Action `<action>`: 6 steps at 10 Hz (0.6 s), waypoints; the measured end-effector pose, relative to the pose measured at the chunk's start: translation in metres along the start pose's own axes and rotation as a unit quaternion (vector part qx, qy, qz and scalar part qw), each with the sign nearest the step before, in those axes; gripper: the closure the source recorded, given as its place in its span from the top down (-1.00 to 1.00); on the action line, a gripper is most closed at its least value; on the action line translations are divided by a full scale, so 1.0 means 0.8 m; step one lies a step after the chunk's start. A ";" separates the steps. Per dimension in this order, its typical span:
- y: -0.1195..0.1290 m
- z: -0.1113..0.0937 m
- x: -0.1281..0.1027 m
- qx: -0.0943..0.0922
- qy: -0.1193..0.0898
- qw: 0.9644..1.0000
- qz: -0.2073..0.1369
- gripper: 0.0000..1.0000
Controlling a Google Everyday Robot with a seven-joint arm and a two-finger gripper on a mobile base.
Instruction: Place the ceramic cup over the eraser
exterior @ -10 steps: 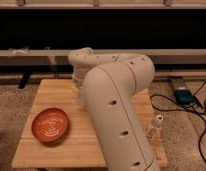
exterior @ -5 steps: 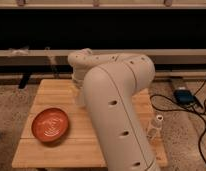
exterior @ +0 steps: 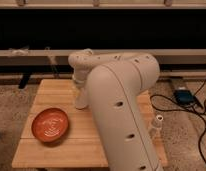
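Camera view: a wooden table stands on a speckled floor before a dark wall. On its left part lies a round red plate, with nothing on it.

Just right of the plate, near the middle of the table, the robot's slim white forearm points straight down. The gripper is at its lower end, close to the tabletop and partly behind the rest of the machine. I cannot tell whether it is spread apart, closed, or holding something.

The thick white arm rises from the bottom edge and blocks the middle and right of the table. I cannot tell where the cup is, and the eraser does not show anywhere. The eraser is probably behind the arm, and which way the cup faces and how the eraser's long side runs cannot be made out.

At the right edge of the table stands a small clear bottle with a white cap, upright. Beyond it, on the floor, lie a dark box and black cables.

My reading is that the work is at the pick-up or carrying step, low over the table's middle. The next move calls for the cup mouth-down, its axis upright, centred over the eraser and lowered straight so the rim clears the block.
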 end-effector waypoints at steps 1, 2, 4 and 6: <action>-0.002 -0.015 0.013 0.004 -0.006 1.000 0.002 -1.00; -0.008 -0.040 0.042 0.012 -0.016 1.000 0.010 -1.00; -0.014 -0.066 0.082 0.019 -0.025 0.999 0.023 -1.00; -0.016 -0.094 0.138 0.028 -0.034 0.998 0.040 -1.00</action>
